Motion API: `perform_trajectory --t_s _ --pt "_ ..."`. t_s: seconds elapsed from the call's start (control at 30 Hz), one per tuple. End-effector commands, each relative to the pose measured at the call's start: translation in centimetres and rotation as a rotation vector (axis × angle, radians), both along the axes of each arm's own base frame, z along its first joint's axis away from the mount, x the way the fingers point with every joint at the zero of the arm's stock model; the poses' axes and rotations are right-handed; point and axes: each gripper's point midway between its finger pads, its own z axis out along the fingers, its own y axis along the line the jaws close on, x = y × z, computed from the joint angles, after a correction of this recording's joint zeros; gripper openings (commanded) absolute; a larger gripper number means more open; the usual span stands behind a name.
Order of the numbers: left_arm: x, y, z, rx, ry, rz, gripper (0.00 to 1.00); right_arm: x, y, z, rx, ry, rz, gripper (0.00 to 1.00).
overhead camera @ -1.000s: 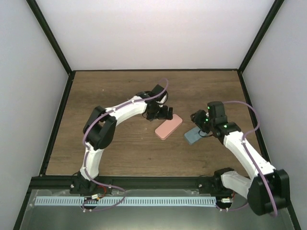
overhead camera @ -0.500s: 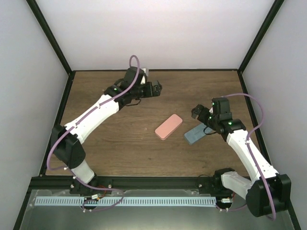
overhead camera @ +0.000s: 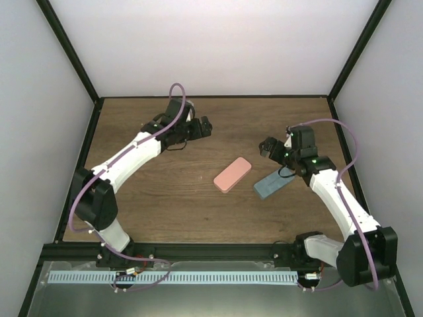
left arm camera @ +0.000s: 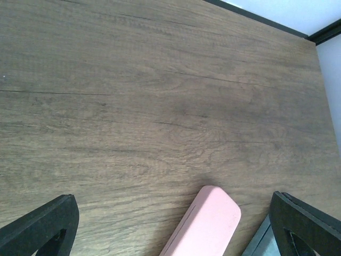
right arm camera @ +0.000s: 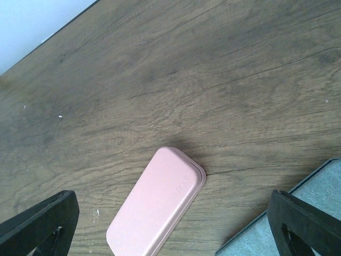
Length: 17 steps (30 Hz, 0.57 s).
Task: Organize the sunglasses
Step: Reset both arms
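Note:
No sunglasses show in any view. A shut pink case (overhead camera: 232, 174) lies at the table's middle, and a grey-blue case (overhead camera: 271, 185) lies just to its right. My left gripper (overhead camera: 201, 125) hovers open behind and left of the pink case, well apart from it. My right gripper (overhead camera: 264, 146) hangs open just behind the grey-blue case and holds nothing. In the left wrist view the pink case (left arm camera: 205, 224) sits low between the spread fingers (left arm camera: 40, 226). The right wrist view has the pink case (right arm camera: 157, 202) between its fingers (right arm camera: 306, 224) and a grey-blue corner (right arm camera: 325, 178) at right.
The wooden table (overhead camera: 152, 198) is walled by a black frame (overhead camera: 79, 172) and white panels on three sides. Both arm bases stand on the near rail (overhead camera: 211, 251).
My left arm has swung away from the pink case to the back left. My right gripper has opened wide, risen a little and drawn slightly back.

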Motion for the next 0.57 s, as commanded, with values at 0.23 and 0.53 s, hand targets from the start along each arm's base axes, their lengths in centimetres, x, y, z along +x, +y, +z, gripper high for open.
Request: perform_trajectory --t_s 0.23,0.53 --pt "1.9 0.1 -0.6 -0.018 0.009 0.01 1.0 1.9 0.0 1.1 -0.014 -0.028 0.012 1.0" --pt "2.6 0.3 -1.4 -0.015 0.031 0.008 1.0 2.1 0.4 1.0 -0.016 -0.02 0.036 1.0"
